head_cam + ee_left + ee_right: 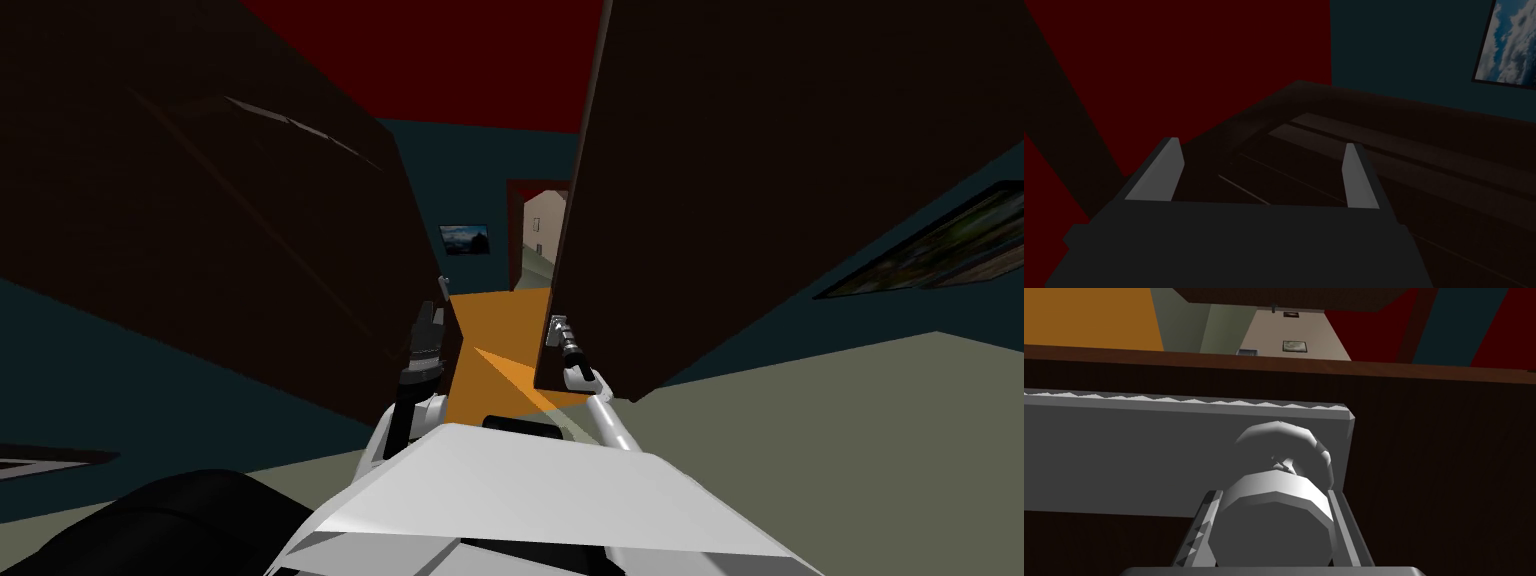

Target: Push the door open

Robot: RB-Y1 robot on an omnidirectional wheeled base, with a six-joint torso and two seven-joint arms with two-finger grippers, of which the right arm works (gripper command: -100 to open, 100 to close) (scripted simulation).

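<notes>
Head view: the dark brown door (760, 200) stands ahead on my right. My right arm reaches forward, with my right claw (560, 330) at the door's near edge. My left claw (437, 295) is raised beside a dark panel (250, 220).

Left wrist view: its fingers stand spread apart.

Right wrist view: my fingers pinch the grey door knob (1274, 523) on its plate (1124, 453).

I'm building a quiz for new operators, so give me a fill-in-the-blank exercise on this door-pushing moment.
1. The right gripper is ____ on the grey knob of the dark brown door.
2. The left gripper has its fingers ____, holding nothing.
3. Past the door's edge, the floor is coloured ____.
Missing words: shut; open; orange.
</notes>
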